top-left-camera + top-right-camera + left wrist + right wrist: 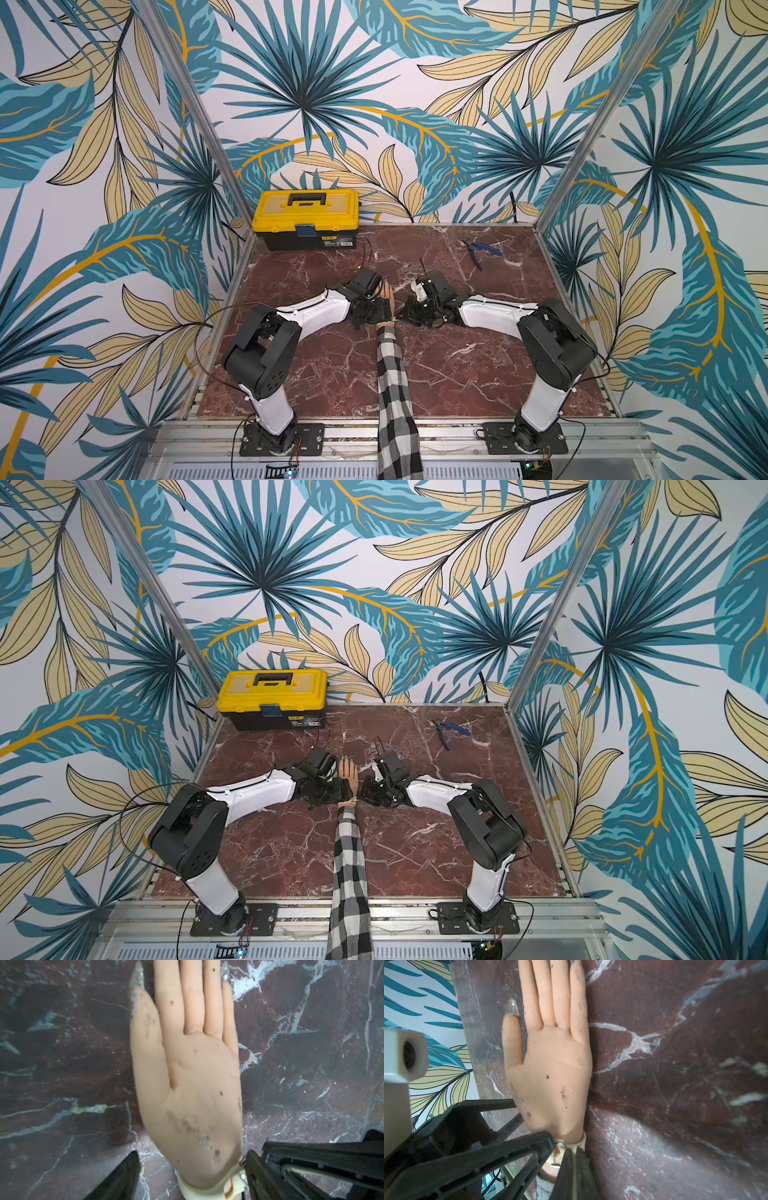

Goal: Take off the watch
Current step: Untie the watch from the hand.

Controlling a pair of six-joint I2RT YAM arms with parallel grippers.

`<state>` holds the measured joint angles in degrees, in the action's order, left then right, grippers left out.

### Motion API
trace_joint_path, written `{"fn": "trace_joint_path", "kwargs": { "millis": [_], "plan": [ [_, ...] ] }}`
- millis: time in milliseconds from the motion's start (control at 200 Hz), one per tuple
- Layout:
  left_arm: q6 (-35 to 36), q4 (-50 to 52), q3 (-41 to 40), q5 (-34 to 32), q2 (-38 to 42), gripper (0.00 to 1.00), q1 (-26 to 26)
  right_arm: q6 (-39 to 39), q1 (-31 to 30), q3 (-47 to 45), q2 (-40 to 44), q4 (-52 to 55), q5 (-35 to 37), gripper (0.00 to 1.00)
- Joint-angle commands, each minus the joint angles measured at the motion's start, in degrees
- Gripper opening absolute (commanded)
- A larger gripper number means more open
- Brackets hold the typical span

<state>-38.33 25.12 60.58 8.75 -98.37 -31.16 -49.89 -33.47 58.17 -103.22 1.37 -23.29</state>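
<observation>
Tabletop (436,365): marble, carrying a sleeved dummy arm (392,386).
Hand (193,1084): palm up, flat.
Left fingers (124,1178): spread, straddling the wrist, one tip at the buckle.
Right fingers (583,1174): pressed together, pinching the strap.
Watch (199,1189): still looped round the wrist.
Progress: strap gripped, buckle apparently not yet undone; opening it and drawing the watch off the hand are left, I'd judge.

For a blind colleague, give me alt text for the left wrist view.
A mannequin hand lies flat on red marble, a pale watch strapped around its wrist. Black jaws flank the wrist.
</observation>
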Motion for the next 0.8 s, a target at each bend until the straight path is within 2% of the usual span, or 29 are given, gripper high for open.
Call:
{"fn": "trace_joint_path", "kwargs": {
  "millis": [0,230,345,491,661,796],
  "plan": [
    [1.1,1.2,-1.3,-1.3,2.5,0.8,1.0,0.8,-0.2,0.3,-0.8,1.3,0.4,0.0],
    [1.0,1.1,-2.4,-1.0,2.5,0.8,1.1,0.9,-0.1,1.3,-0.8,1.5,-0.4,0.0],
    [1.0,1.1,-2.6,-1.2,2.7,0.8,1.1,0.9,-0.2,2.2,-0.2,1.9,-1.2,0.13],
    [1.0,1.1,-2.5,-1.3,3.1,0.8,1.2,1.5,-0.1,3.6,2.0,3.5,-1.1,0.18],
    [1.1,1.0,-3.2,-1.4,3.8,0.8,1.7,2.1,0.1,3.9,5.1,5.4,-0.6,0.31],
    [1.1,1.1,-4.5,-1.7,5.0,0.8,2.3,1.7,0.4,2.1,7.6,5.4,0.2,0.35]
  ]
}}
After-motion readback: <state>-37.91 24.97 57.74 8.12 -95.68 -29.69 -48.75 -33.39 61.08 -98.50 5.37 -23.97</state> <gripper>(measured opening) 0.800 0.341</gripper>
